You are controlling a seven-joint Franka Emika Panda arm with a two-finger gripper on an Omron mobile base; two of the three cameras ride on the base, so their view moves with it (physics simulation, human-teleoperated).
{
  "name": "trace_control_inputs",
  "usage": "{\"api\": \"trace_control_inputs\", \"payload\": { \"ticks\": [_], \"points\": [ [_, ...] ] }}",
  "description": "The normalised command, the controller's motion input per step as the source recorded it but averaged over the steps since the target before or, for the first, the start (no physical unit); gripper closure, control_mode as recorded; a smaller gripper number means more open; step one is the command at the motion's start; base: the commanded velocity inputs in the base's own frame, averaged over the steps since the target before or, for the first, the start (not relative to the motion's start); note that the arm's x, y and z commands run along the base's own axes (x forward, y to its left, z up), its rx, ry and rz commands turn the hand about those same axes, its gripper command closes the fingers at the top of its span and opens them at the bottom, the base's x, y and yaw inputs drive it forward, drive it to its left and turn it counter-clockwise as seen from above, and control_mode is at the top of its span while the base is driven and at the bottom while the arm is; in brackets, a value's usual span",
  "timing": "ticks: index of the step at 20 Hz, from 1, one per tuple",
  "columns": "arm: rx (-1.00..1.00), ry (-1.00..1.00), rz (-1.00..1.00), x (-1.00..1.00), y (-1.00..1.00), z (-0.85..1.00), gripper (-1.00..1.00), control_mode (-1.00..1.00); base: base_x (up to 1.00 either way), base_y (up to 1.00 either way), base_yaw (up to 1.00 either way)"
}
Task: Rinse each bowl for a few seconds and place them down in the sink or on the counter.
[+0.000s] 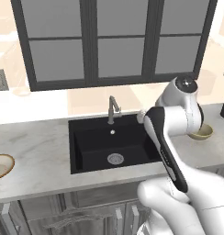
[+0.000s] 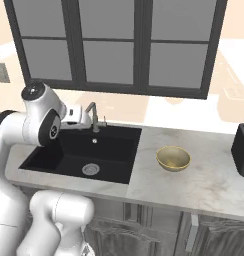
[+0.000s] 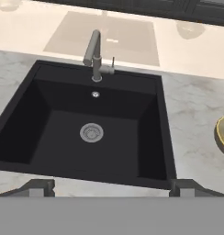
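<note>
Above sink (image 3: 93,133), arm bent, pincer (image 3: 111,187) wide open, empty.

Sink (image 1: 93,149): set into the counter (image 1: 36,156), below the window (image 1: 114,41); drain (image 1: 115,159) in the middle of its floor.
Faucet (image 1: 113,110): on the counter at the sink's rear edge, between sink and window.
Deeper bowl (image 2: 173,158): on the counter right of the sink, just beside its rim, upright.
Shallow bowl (image 1: 1,166): on the counter well left of the sink, at the left base view's edge.
Box-like appliance (image 2: 242,150): on the counter far right, beyond the deeper bowl; cut off, possibly a toaster.
Cabinets (image 2: 159,227): under the counter's front edge.
Gripper (image 3: 112,189): above the sink's near rim, fingers spread wide apart, nothing between them.
</note>
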Motion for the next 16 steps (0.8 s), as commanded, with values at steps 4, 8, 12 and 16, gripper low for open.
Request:
{"api": "trace_control_inputs", "payload": {
  "ticks": [4,8,12,16],
  "points": [
    [0.0,-0.14,0.01,0.0,0.01,-0.17,-1.0,-1.0,0.0,0.0,0.0],
    [0.0,-0.17,0.02,0.0,0.0,-0.19,-1.0,-1.0,0.0,0.0,0.0],
    [0.0,-0.17,0.04,0.02,0.0,-0.19,-1.0,-1.0,0.0,0.0,0.0],
    [0.02,-0.09,0.04,0.03,-0.07,-0.09,-1.0,-1.0,0.0,0.0,0.0]
  ]
}}
